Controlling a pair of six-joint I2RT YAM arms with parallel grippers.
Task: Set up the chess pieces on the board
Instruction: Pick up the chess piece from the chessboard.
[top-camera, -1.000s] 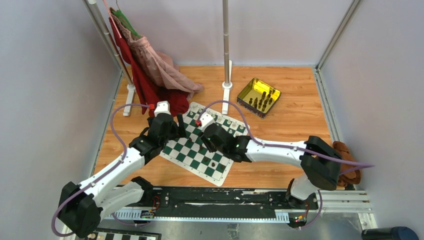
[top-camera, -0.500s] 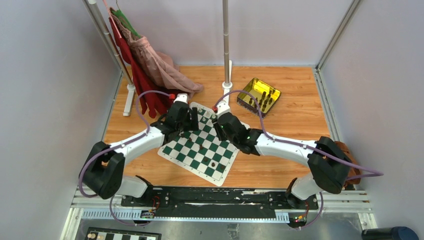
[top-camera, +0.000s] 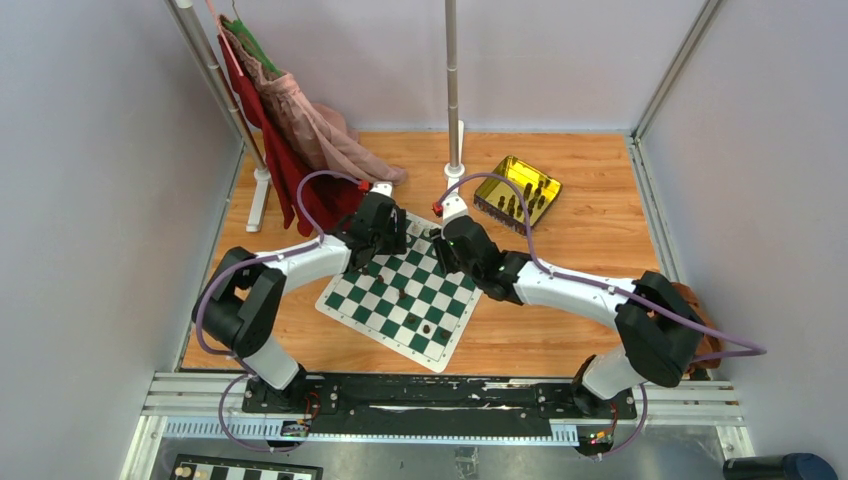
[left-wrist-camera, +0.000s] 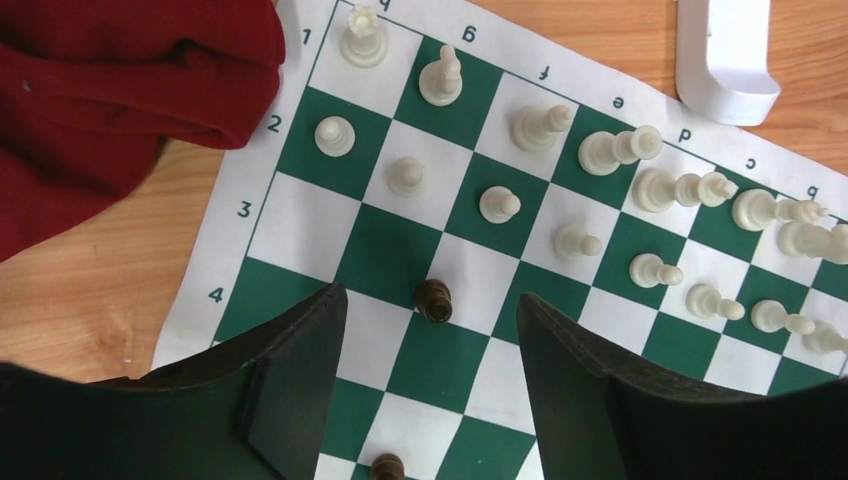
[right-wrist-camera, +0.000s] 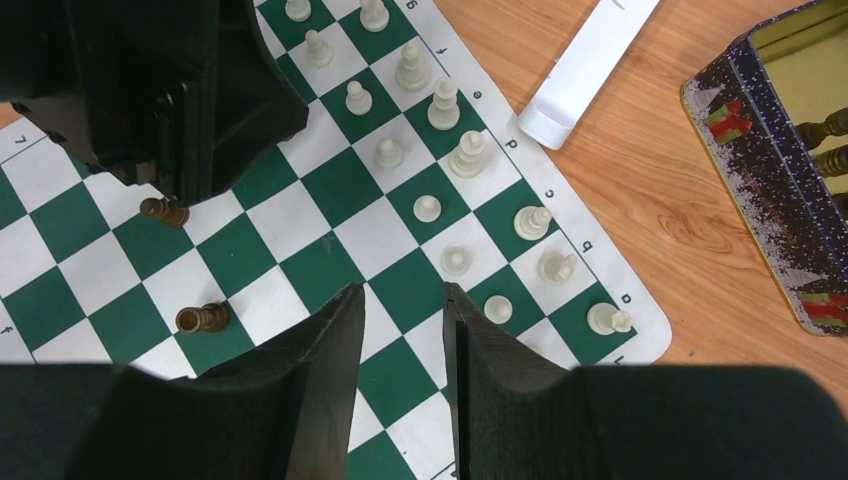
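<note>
Hovering over the far half of the flat green-and-white checked board, the left gripper had its two black fingers spread wide and held nothing. Seen from the left wrist, a small dark brown pawn stood upright on the board below the gap between them, touching neither finger. A second dark pawn stood nearer the camera, at the bottom edge of that view. Beyond them the cream chess pieces stood in two rows along the board's lettered edge, pawns in the nearer row and taller figures behind. A heap of red cloth lay on the wooden desk just beside the board's corner by the numeral 1. The white foot of a pole stand sat just off the lettered edge.

The right gripper hung over the same board from the other side, its fingers only a narrow gap apart and empty. In its view the left gripper's black body filled the upper left, with one dark pawn just below it. A yellow-lined tin tray stood on the desk well apart from the board, past the pole foot, with several dark pieces inside. The board itself lay askew on the desk between the two arms.
</note>
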